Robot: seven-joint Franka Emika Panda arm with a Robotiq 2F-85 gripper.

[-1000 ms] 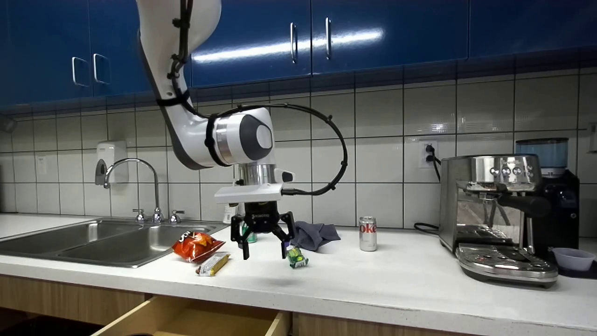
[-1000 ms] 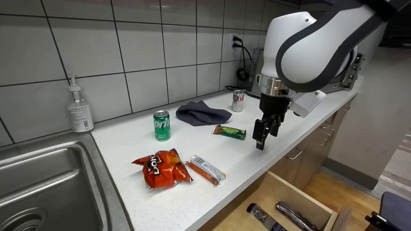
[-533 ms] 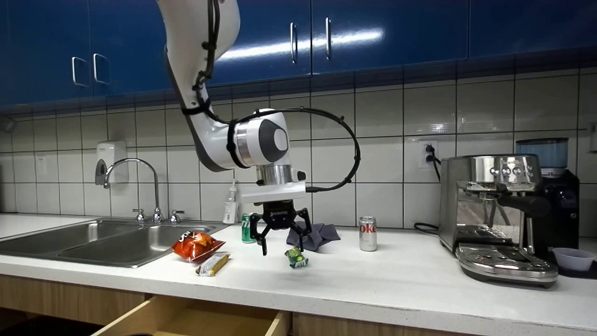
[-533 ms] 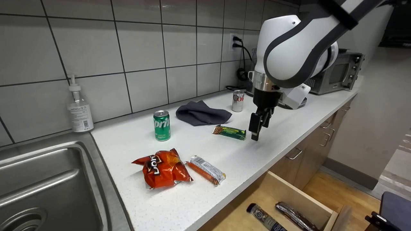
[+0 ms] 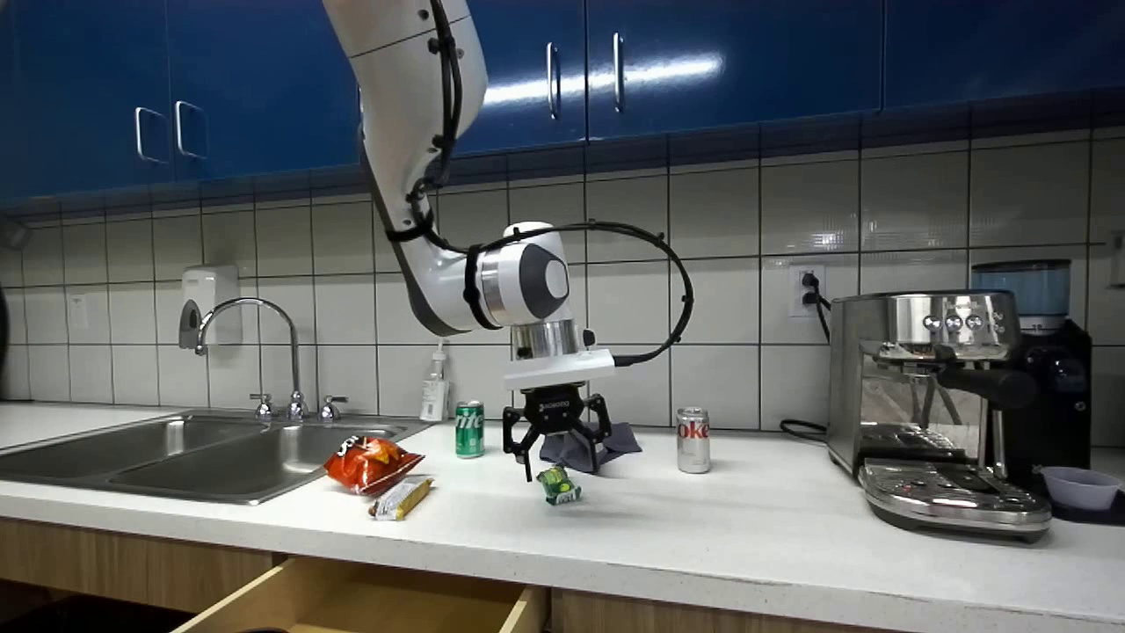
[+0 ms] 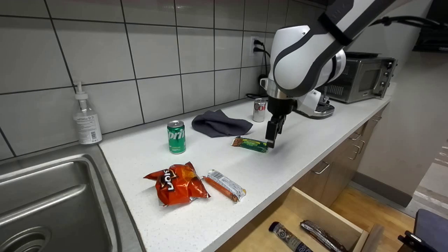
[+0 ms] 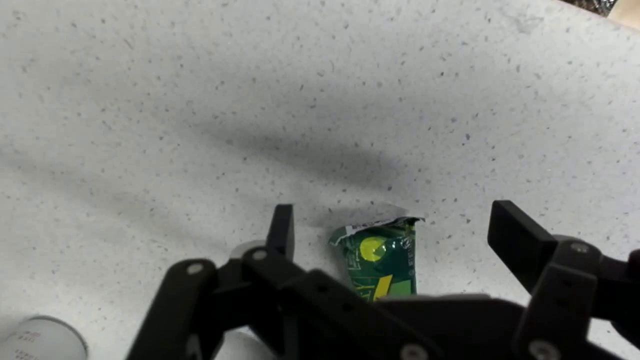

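My gripper (image 5: 561, 473) stands open above the counter with nothing between its fingers. Closest to it is a green wrapped bar (image 6: 253, 144), lying flat on the white surface. From the wrist, the bar's near end (image 7: 382, 255) shows between the two spread fingertips, apart from both; the rest is hidden behind the gripper body. Behind the bar lies a crumpled dark grey cloth (image 6: 220, 124). A green Sprite can (image 6: 176, 136) and a silver Coke can (image 5: 693, 440) stand upright on either side. An orange-red chip bag (image 6: 180, 185) rests beside a silver-and-orange wrapped bar (image 6: 224, 185).
Under the counter edge a wooden drawer (image 6: 297, 210) is pulled out, with a dark-capped tube (image 6: 288, 236) and a brown wrapped bar (image 6: 322, 236) inside. A steel sink (image 5: 220, 457), a pump bottle (image 6: 86, 119), an espresso machine (image 5: 932, 396) and a microwave (image 6: 364, 78) stand around.
Travelling over the counter toward the back wall and the green bar, the arm has brought the gripper over the bar's end. Its jaws stay open, and the objects on the counter have not moved.
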